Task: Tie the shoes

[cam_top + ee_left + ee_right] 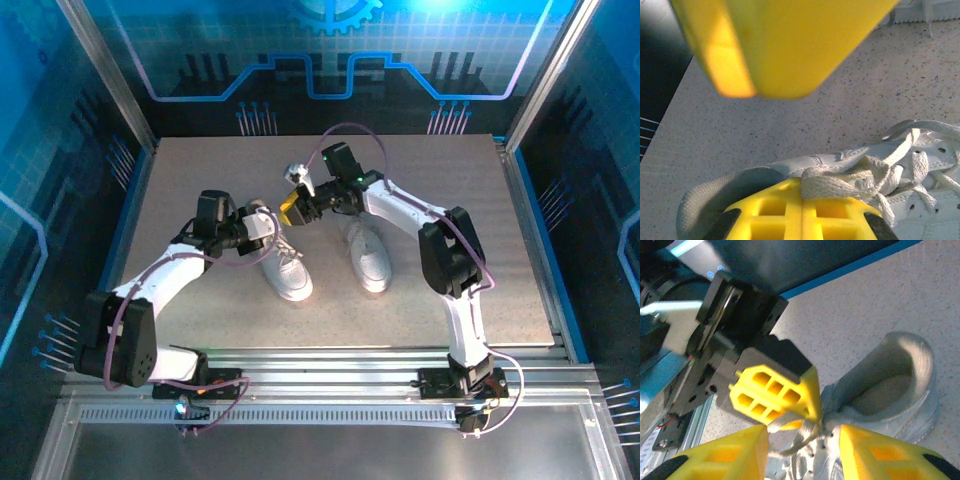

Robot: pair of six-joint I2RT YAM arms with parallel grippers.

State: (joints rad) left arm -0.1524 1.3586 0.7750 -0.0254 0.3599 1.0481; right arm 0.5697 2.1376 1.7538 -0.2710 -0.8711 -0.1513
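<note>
Two white sneakers lie side by side mid-table, the left shoe [290, 272] and the right shoe [368, 258]. My left gripper [268, 224] sits over the left shoe's opening end, its yellow fingers [790, 215] shut on a flat white lace [840, 185] just above the tongue. The shoe's grey heel opening [890, 385] shows beside it. My right gripper [294, 206] hovers close above and behind the left one. Its jaws stand open, and the lace loop [800, 437] and the left gripper's fingertips [775, 392] lie between and just ahead of them.
The shoes rest on a speckled grey table [200, 180] with a blue-edged wall behind. The right shoe's laces [927, 165] lie loose. The two grippers are nearly touching, and the right gripper's finger [780, 45] looms over the left wrist camera.
</note>
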